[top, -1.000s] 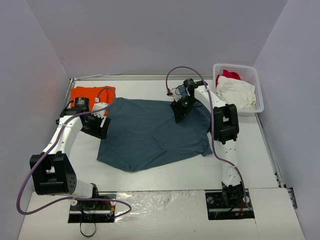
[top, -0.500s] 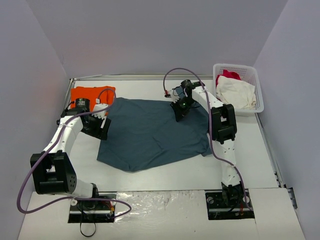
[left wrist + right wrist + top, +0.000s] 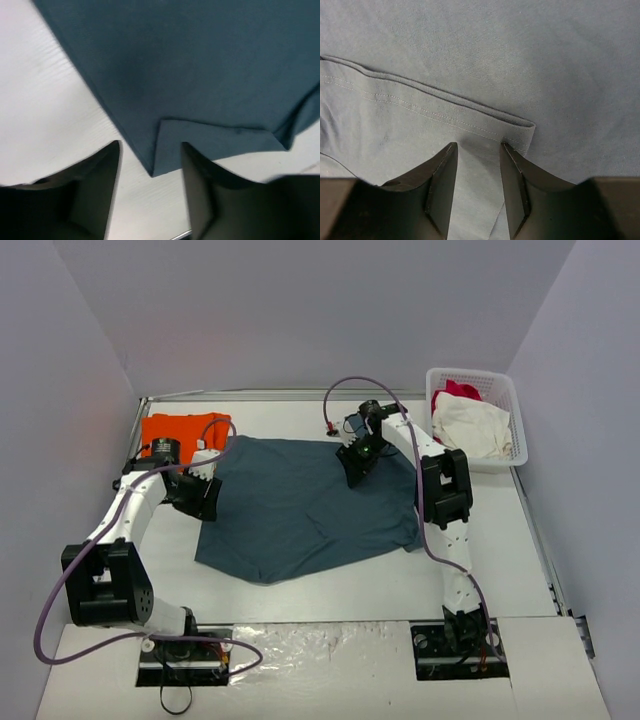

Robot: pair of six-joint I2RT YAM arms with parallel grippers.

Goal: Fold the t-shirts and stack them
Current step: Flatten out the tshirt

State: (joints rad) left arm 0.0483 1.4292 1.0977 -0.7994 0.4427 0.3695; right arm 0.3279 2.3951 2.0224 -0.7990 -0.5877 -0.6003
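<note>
Right gripper (image 3: 352,468) has slid slightly left over the far part of the blue t-shirt (image 3: 300,510) since a second ago, and its elbow has followed. The left gripper (image 3: 198,496) has barely shifted at the shirt's left edge. The shirt lies spread on the white table (image 3: 330,585) much as before.

Both grippers are open, with a clear gap between their dark fingers and no cloth pinched. In the left wrist view a corner of the shirt, folded over into a pointed flap, lies between the fingers on the faintly ribbed tabletop. In the right wrist view the cloth is a matt, fine knit, and a turned hem with two rows of stitching ends just above the fingers.

An orange t-shirt (image 3: 180,427), folded to a rectangle, sits at the far left, just beside the blue one.

The left arm reaches forward, its wrist turned in toward the shirt. The right arm rises along the shirt's right edge, its forearm angled back to the left.
</note>
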